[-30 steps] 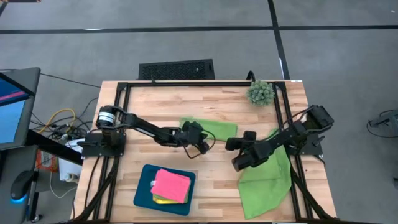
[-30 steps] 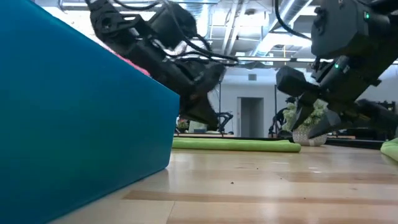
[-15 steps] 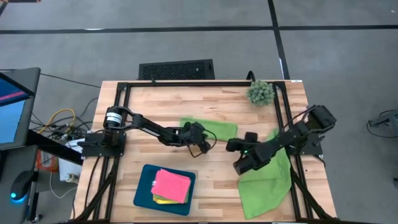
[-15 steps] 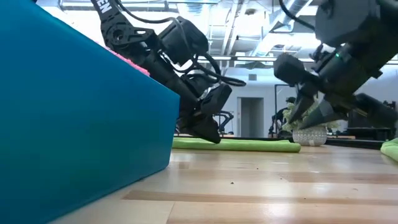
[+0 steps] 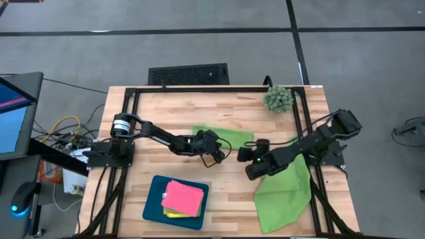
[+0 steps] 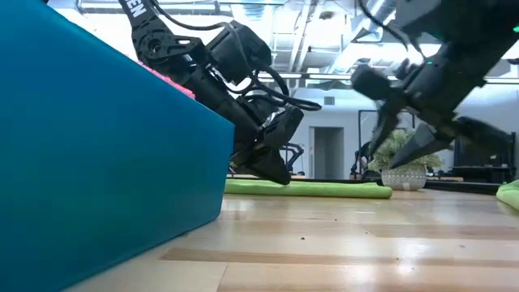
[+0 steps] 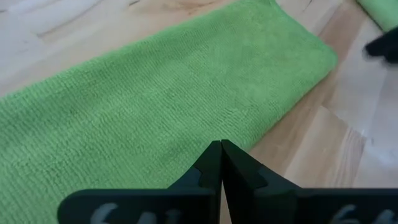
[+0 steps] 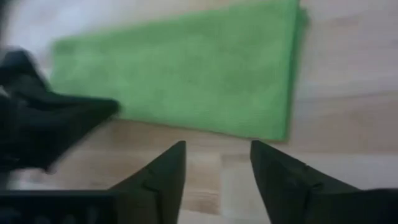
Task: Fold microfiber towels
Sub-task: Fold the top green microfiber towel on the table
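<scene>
A lime green microfiber towel [image 5: 229, 136], folded into a long strip, lies flat on the wooden table at mid-table [image 6: 324, 189]. My left gripper [image 5: 216, 151] is shut, its tip down on this strip near the strip's near long edge [image 7: 221, 146]. My right gripper [image 5: 245, 163] hangs open above the bare wood just near of the strip's right end [image 8: 217, 155], touching nothing. A second lime green towel [image 5: 285, 196] lies spread out at the table's right, partly under my right arm. A hot pink towel [image 5: 183, 197] lies folded on a yellow one in the teal tray. My left gripper presses its shut fingertips [image 6: 278, 175] down on the folded strip's top face, close to the near long edge [image 7: 205, 134], about midway along it. The fingers slant down from the table's left. The strip lies flat on the table under them.
The dark teal tray [image 5: 154, 202] stands at the near left and fills the left of the low view [image 6: 97, 162]. A small spiky green plant [image 5: 277, 98] stands at the far right. Black frame rails [image 5: 199, 88] run along the table's edges.
My left gripper, shut throughout, has sunk until its tip rests on the folded strip. My right gripper has drifted a little toward the table's left and risen slightly. The towels lie as before.
</scene>
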`<state>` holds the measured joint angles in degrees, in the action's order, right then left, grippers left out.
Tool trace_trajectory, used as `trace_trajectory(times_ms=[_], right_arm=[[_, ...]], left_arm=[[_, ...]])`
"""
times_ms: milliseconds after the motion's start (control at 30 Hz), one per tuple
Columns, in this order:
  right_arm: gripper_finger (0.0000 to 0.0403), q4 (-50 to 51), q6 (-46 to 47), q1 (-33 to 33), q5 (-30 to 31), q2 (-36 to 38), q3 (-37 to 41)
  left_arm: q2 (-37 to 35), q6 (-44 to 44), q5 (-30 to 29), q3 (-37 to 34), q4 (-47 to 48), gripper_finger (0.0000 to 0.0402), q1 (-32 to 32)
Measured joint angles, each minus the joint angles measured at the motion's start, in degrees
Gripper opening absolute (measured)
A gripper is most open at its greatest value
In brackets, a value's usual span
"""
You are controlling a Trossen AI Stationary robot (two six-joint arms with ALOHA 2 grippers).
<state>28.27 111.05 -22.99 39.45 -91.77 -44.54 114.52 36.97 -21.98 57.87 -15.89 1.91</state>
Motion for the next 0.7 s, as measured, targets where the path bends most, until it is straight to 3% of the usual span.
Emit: trace_trajectory(times_ms=[200,600,700], right_arm=[[0.0238,-0.5,2.2,1.0,-3.4,-4.2,0.1],[0.0239,2.9,1.2,4.0,-3.6,-6.6,0.0],[0.0239,0.1,-3.2,5.2,-3.3,-8.1,-0.1]], left_arm=[[0.0,0.3,0.6,0.0,0.1,0.0,0.0],[0.0,0.8,0.6,0.0,-0.1,0.0,0.0],[0.0,0.8,0.6,0.0,0.2,0.0,0.0]])
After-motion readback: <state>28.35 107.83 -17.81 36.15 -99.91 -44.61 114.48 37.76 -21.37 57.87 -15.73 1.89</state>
